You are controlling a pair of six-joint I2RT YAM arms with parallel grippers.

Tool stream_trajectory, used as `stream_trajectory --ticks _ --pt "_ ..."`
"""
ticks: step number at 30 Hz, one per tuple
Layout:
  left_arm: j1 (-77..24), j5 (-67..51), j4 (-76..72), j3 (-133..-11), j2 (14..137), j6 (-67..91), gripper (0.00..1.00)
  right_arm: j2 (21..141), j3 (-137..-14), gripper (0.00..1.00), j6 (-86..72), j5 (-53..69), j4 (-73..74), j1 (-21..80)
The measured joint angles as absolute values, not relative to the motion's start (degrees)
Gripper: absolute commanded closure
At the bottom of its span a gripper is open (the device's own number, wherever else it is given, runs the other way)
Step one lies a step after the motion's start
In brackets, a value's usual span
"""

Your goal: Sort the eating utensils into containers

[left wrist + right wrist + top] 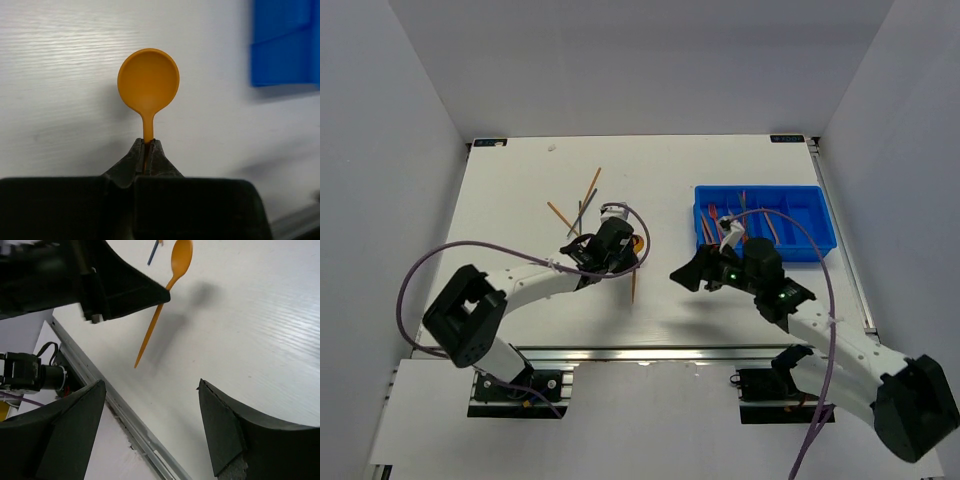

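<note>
My left gripper (625,250) is shut on the handle of an orange spoon (634,280) and holds it above the table's middle. In the left wrist view the jaws (148,143) pinch the handle just below the round bowl of the spoon (148,80). My right gripper (688,273) is open and empty, right of the spoon; in its wrist view (150,407) the spoon (176,264) and the left gripper (125,290) lie ahead. The blue tray (815,215) stands at the right and holds a few orange and dark utensils (708,226). It also shows in the left wrist view (285,45).
Several loose orange and dark utensils (578,208) lie crossed on the table behind the left gripper. Purple cables (420,270) loop over both arms. The metal rail (650,353) runs along the table's near edge, and white walls close in the sides and back.
</note>
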State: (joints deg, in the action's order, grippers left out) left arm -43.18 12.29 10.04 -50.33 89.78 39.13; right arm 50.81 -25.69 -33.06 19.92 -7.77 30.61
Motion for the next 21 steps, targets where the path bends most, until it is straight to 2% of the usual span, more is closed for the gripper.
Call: stream_trajectory --ticks 5,11,21 --pt "-46.1 9.8 2.1 -48.0 82.9 44.8 1.00 60.9 -27.7 0.32 -34.6 14.9 -12.2 38.2" --pt "-47.2 8.1 -3.9 -45.7 78.0 49.1 1.00 66.7 -29.8 0.43 -35.9 12.1 -15.4 40.1" --pt "-48.4 7.5 -8.0 -44.6 77.3 51.2 1.00 70.3 -31.7 0.44 -37.1 10.7 -18.2 40.5"
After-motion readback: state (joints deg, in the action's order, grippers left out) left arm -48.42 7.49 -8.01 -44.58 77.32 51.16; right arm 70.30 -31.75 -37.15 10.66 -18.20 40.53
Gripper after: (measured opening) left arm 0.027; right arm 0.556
